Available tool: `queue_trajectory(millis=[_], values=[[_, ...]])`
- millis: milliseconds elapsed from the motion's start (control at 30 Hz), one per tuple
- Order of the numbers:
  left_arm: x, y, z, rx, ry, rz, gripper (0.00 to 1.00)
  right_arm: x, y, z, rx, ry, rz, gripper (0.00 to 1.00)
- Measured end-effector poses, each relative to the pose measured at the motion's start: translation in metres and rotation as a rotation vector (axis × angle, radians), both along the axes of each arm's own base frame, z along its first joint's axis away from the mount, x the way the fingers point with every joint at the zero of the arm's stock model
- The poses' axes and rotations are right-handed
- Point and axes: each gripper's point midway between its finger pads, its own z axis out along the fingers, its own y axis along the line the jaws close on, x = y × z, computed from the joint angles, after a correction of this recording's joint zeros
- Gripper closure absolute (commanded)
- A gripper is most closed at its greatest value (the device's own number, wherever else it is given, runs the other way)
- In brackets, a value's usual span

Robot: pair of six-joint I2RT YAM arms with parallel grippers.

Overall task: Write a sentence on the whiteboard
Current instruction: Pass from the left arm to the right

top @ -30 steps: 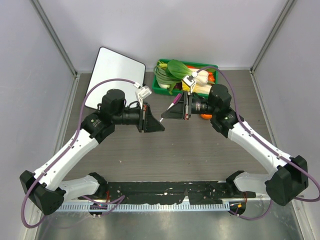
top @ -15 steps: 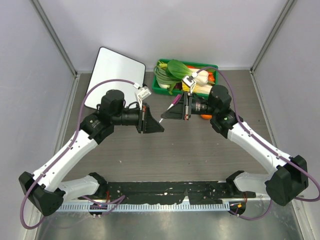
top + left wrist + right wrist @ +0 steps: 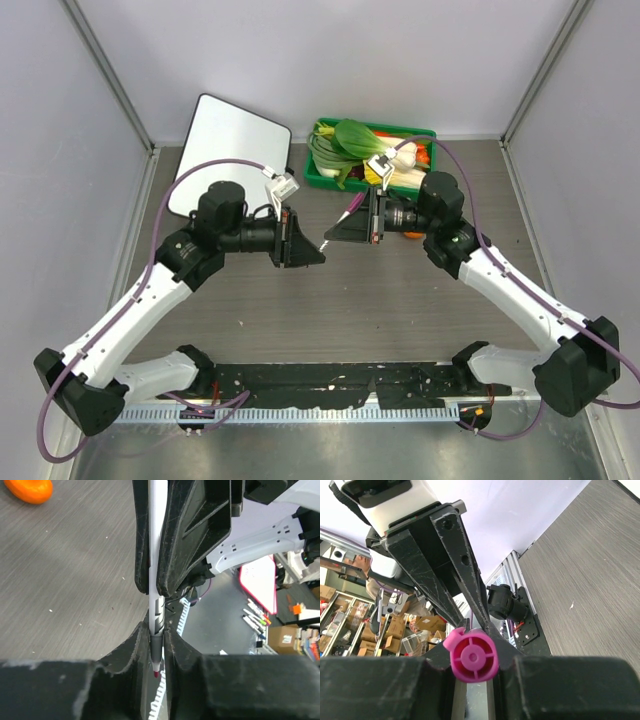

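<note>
Left arm has eased back a touch toward its own side vs a sec ago, and the right wrist sits slightly farther to the right; otherwise the nose-to-nose pose mid-air is unchanged, so I'd judge this a slow regrip or handover of the marker and not yet any writing.

Nearest to the bases, the left gripper points at the right gripper, tips almost meeting. Right one is clamped on the white barrel, with the magenta butt end poking out behind it toward the veg tray. Left fingers are narrow about the grey nib section, red tip between them; whether they actually pinch it I can't tell.

Beyond them an orange fruit lies on the table, mostly hidden by the right wrist; then the green tray of leeks and greens at the back.

Farthest off, back-left corner, the whiteboard – well apart from both grippers, rounded corners, thin dark rim. Its face looks blank from above, no pink strokes that I can make out, so the marker has yet to travel to it.
</note>
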Motion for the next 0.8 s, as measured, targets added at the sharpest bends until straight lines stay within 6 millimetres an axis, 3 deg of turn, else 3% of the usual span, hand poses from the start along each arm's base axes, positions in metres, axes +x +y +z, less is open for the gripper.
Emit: queue_trajectory(millis=[33, 200, 333, 467, 700, 800], values=[[0.000, 0.000, 0.001, -0.002, -0.004, 0.003, 1.00, 0.000, 0.000, -0.001, -0.004, -0.002, -0.005, 0.99], [0.000, 0.001, 0.000, -0.006, -0.009, 0.008, 1.00, 0.001, -0.001, -0.002, -0.013, -0.002, -0.017, 0.95], [0.001, 0.001, -0.001, -0.007, -0.007, 0.009, 1.00, 0.003, -0.001, -0.004, -0.017, 0.005, -0.028, 0.66], [0.001, 0.000, 0.001, -0.014, -0.004, 0.012, 1.00, 0.004, -0.001, -0.005, -0.017, 0.003, -0.036, 0.53], [0.002, -0.001, 0.003, -0.024, -0.002, 0.014, 1.00, -0.004, 0.000, -0.010, -0.013, 0.002, -0.036, 0.51], [0.002, -0.001, 0.001, -0.023, 0.002, 0.015, 1.00, -0.011, 0.005, -0.010, -0.006, 0.000, -0.018, 0.58]])
